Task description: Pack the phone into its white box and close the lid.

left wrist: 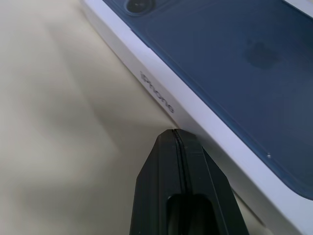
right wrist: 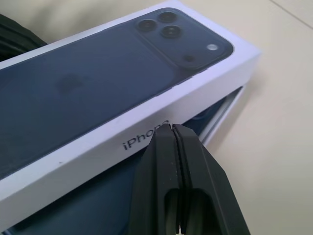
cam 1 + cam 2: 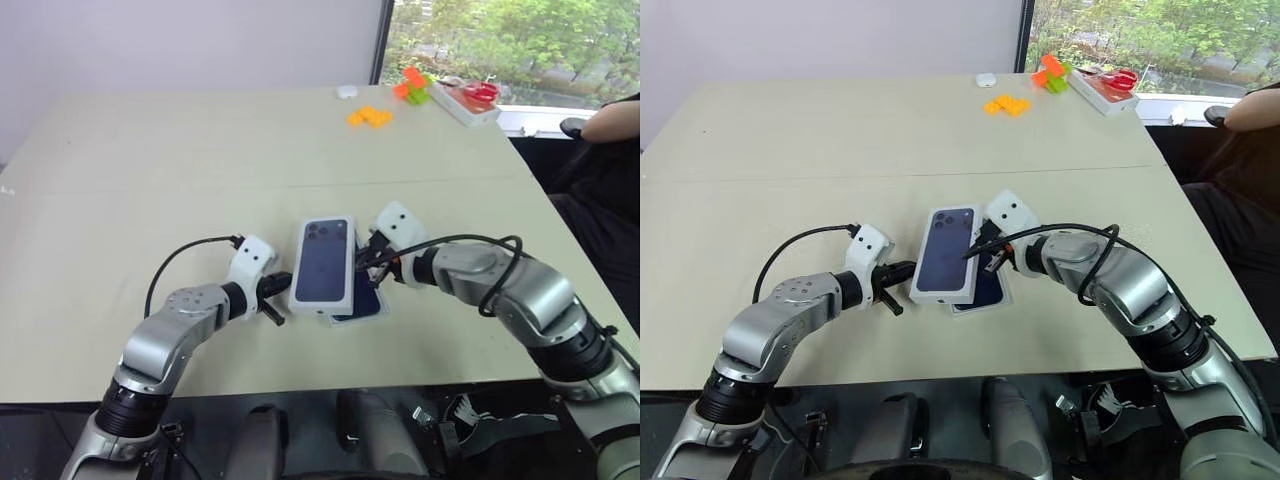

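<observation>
white cardboard, the lid [image 3: 323,264], sits printed face up near the worktop's [image 3: 150,170] front edge, skewed over the white box [image 3: 996,296], whose right side peeks out with the phone [image 2: 208,115] dark inside. i read the lid's long axis as running away from me, tilted slightly right. my left pincer [image 3: 277,299] is clenched empty at its left long wall, my right pincer [image 3: 366,262] clenched empty at its right wall. both flank it about equally; squaring it looks like a sideways nudge.
</observation>
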